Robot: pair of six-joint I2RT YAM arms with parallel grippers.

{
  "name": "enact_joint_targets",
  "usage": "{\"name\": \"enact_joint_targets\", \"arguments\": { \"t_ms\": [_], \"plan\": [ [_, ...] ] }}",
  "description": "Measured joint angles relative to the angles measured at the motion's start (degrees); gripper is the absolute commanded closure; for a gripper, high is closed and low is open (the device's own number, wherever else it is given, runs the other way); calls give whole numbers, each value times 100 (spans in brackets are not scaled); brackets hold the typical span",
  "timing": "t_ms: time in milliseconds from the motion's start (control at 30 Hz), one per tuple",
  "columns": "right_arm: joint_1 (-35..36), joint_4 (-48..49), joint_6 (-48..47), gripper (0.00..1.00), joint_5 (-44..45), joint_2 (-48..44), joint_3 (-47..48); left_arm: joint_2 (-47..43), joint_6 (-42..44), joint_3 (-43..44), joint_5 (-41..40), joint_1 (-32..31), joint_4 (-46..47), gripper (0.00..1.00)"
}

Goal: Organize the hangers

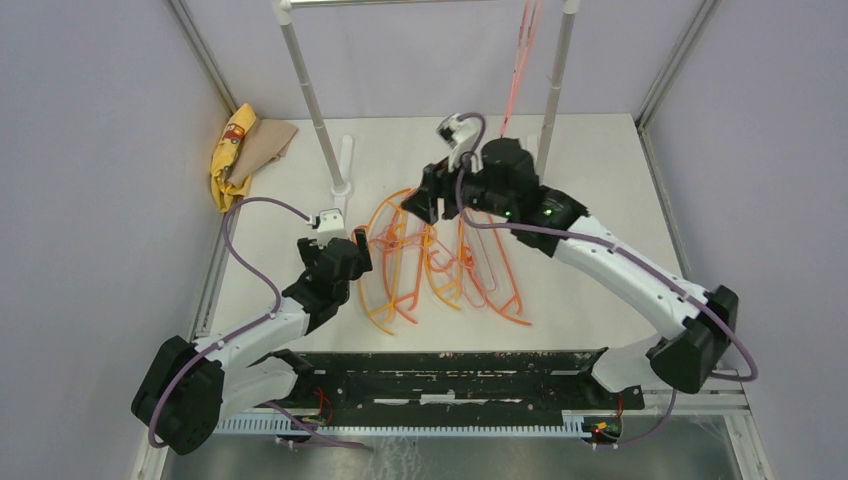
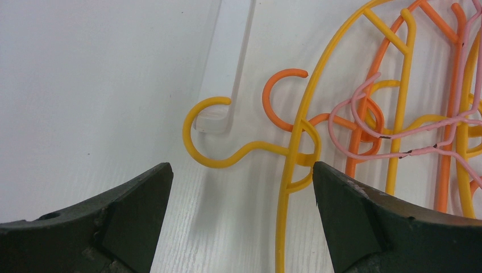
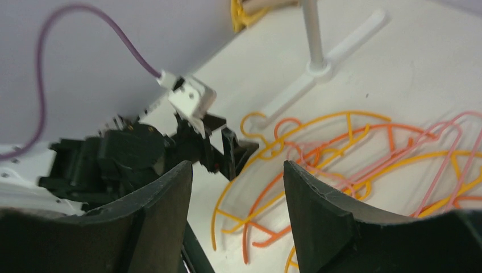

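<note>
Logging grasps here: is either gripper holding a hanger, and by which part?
Nothing is held. The left gripper is open over the hook of the yellow hanger, not closed on it; the right gripper is open and empty.

a robotics lab cell: plain lilac panels (image 1: 90, 150) on metal struts (image 1: 204, 52) box in a white bench (image 1: 600, 170) (robot arms (image 1: 620, 265) bolted to a black rail (image 1: 450, 362) at 6 o'clock).

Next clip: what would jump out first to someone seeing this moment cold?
A tangled pile of hangers, orange, yellow and pink, lies in the middle of the table. The open left gripper sits at its left edge and the open right gripper at its far end. Behind them, pink hangers hang on the white rack.
</note>
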Motion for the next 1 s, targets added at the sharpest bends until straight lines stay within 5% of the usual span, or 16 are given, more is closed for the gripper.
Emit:
{"name": "enact_joint_targets", "arguments": {
  "t_ms": [433,1000],
  "plan": [
    [555,-1067,-1019,47,1032,2061,-409,2,-76,2,-48,0,0,0],
    [160,-1049,-1314,56,1585,2765,-680,-28,-92,2,-48,0,-2,0]
  ]
}}
